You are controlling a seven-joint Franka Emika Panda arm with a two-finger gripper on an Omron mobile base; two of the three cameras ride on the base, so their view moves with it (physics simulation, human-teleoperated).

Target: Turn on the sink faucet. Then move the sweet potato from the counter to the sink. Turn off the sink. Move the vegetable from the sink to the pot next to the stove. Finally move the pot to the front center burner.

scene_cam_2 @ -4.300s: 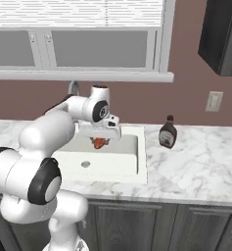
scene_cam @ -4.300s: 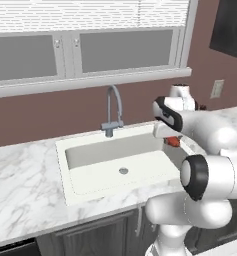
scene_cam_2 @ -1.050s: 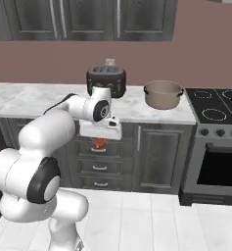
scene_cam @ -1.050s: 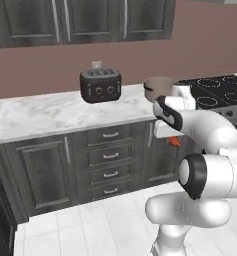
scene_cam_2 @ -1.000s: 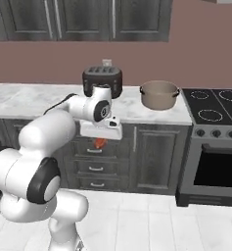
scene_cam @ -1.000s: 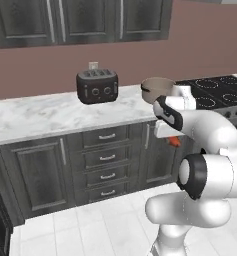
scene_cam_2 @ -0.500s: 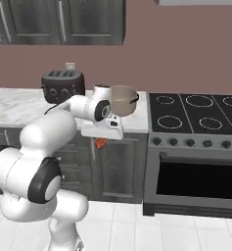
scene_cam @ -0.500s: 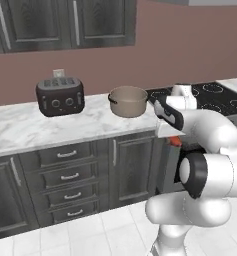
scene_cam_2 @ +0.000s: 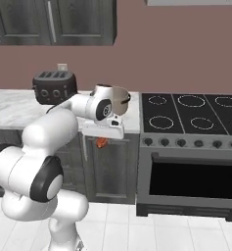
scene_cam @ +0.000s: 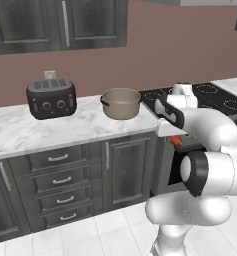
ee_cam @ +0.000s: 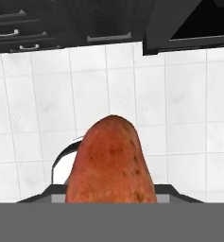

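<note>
Now carrying the sweet potato (ee_cam: 113,160) toward the pot (scene_cam: 120,103).

Nearest, the gripper (scene_cam_2: 103,141) is clamped on the tuber, which hangs over the white tiled floor (ee_cam: 33,94) in front of the dark cabinets (scene_cam: 65,185), short of the counter (scene_cam: 50,131). It looks firm, light and smooth-skinned with tapered ends, so a hold across its thick middle seems safest. Farther back, the pot sits on the marble at its right end, the toaster (scene_cam: 51,98) to its left, the stove (scene_cam_2: 191,115) just beside it on the right, brown wall behind.
</note>
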